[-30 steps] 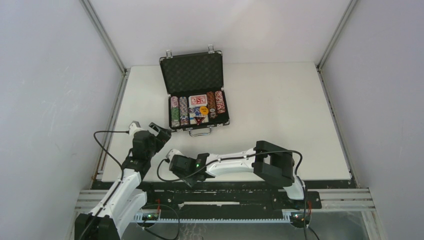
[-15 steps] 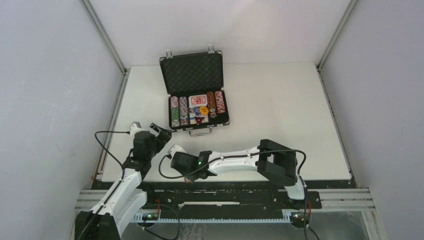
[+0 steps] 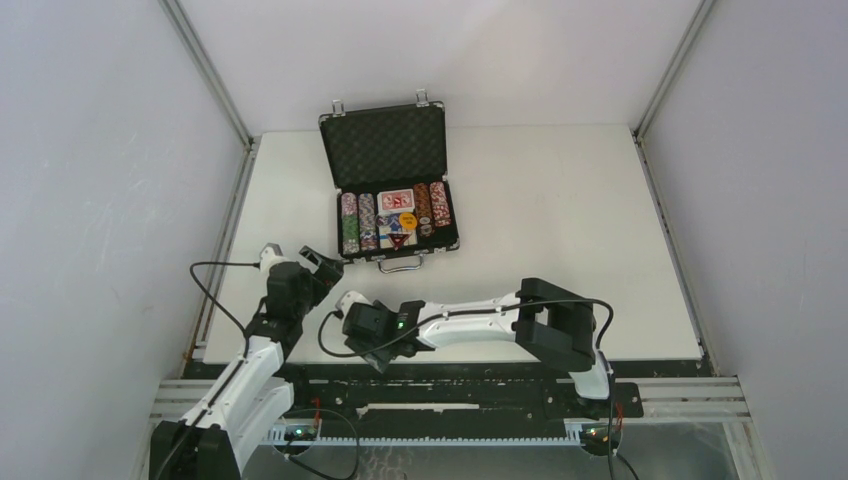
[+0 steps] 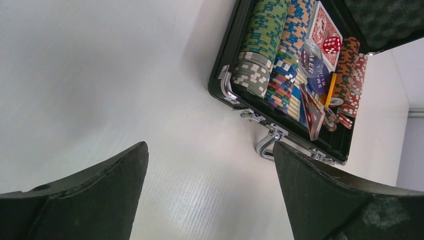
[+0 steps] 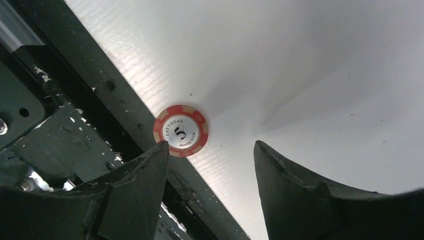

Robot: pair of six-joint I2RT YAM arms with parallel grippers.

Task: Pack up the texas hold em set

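Down at the near edge, the right gripper [image 5: 210, 150] had just sprung wider: half-closed 1 second ago, now jaws well apart with nothing between them. 1 red chip [image 5: 180, 131], marked 5, lay flat on the table [image 5: 300, 75] just beyond the tip of the finger on the left of the wrist view. It sat right beside the black rail [image 5: 100, 100], more off to that side than centred in the gap. The wrist had also slid a touch rightward. My read: a reset for a fresh bite, or a let-go; either way, that chip was not packed yet.

Further out, the left gripper [image 4: 210, 146] hung spread wide and empty, unchanged. Ahead of it and to its right stood the case [image 4: 220, 75], lid up, chip rows [image 4: 265, 30] and a red die [image 4: 331, 44] inside, handle [image 4: 267, 145] facing the fingers.
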